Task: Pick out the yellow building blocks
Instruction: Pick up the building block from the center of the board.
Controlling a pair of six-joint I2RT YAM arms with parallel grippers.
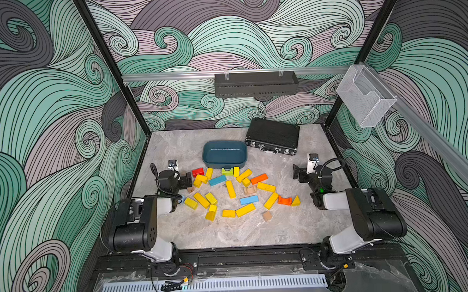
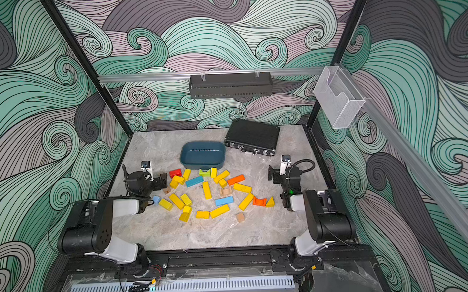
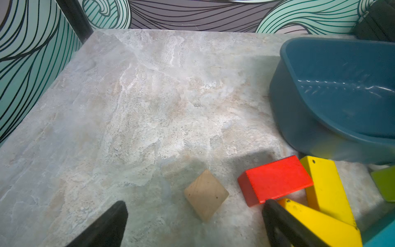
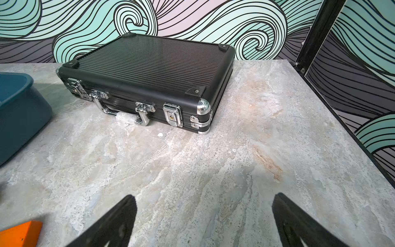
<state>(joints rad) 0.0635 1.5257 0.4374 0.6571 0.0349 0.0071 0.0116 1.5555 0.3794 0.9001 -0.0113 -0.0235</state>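
Yellow building blocks (image 1: 230,188) lie scattered flat across the middle of the marbled surface (image 1: 231,233), as long bars, short cuboids and one triangular wedge at the right end of the spread; none is in the blue tub (image 1: 224,153), which stands empty just behind the pile, apparently placed there to receive them. Mixed among them are orange blocks (image 1: 258,178), blue blocks (image 1: 217,180), a red block (image 1: 198,171), a lime-green arch (image 1: 227,171) just in front of the tub's near wall, and plain wooden pieces; so sorting by colour has not begun, by the look of it.

Left gripper (image 1: 187,180) sits low at the left edge of the pile with jaws wide apart and nothing held; in its wrist view a plain wooden cube (image 3: 206,194) lies just ahead of the gap, with the red block and two yellow bars just beside one finger. Right gripper (image 4: 205,196) waits at the right edge, jaws likewise wide apart and empty, over bare surface, facing a closed black case (image 1: 272,136) near the back wall.

Several yellow pieces touch neighbours, which may crowd a grasp; the front of the surface is open, and both side frames stand close behind the arms.
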